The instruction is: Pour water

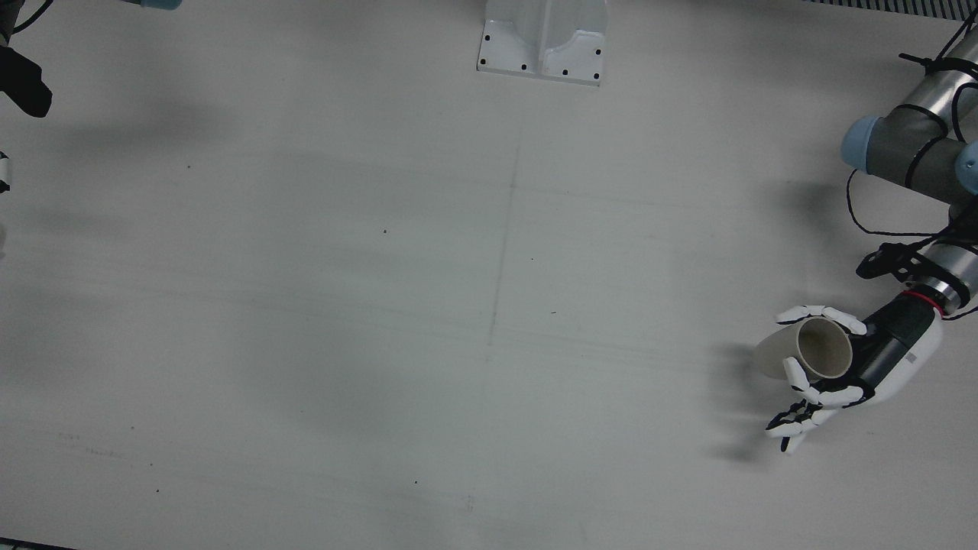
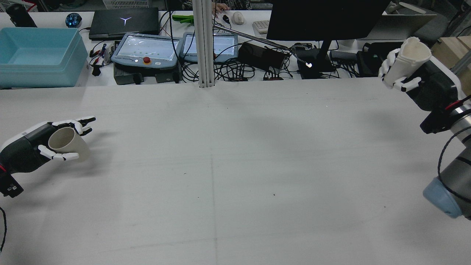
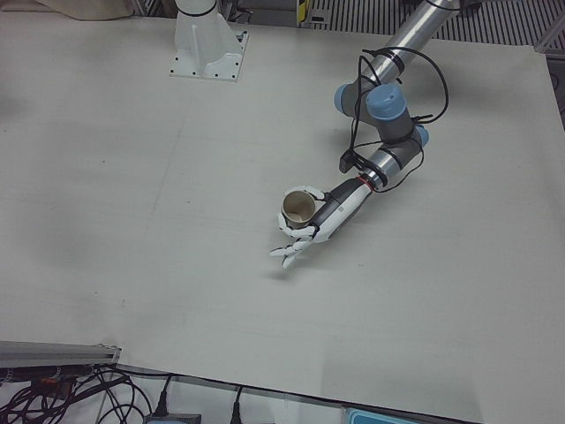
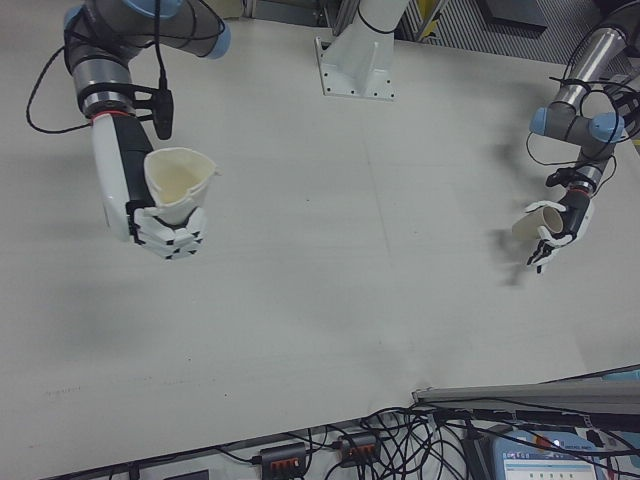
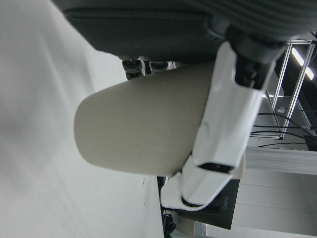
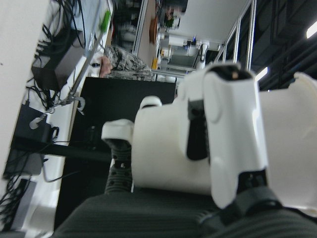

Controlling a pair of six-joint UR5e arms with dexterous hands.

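We see the left hand [image 2: 40, 145] wrapped around a beige cup [image 2: 70, 143], holding it low over the bench [image 2: 235, 176] near the bench's 9 o'clock edge as the rear view shows it. The cup is tilted, its open mouth turned toward the robot's side and its base pointing away. In the front view that same cup [image 1: 810, 350] sits at about 4 o'clock, with the left hand's [image 1: 856, 367] white fingers [image 1: 825, 313] curled over its rim and wall. In the left hand view the cup [image 5: 143, 129] fills the middle, a white finger crossing it, its base clear of the bench surface.

We see the right hand [image 2: 415, 79] raised high at about 2 o'clock in the rear view, closed around a white spouted cup [image 2: 412, 59] that stands roughly upright, mouth up. In the right-front view this white cup [image 4: 178, 183] sits at about 9 o'clock, the right hand's [image 4: 150, 215] fingers gripping its lower part, its pinched spout pointing toward the bench's middle. The two cups are well apart, at opposite ends of the bench. We cannot tell whether either holds water.
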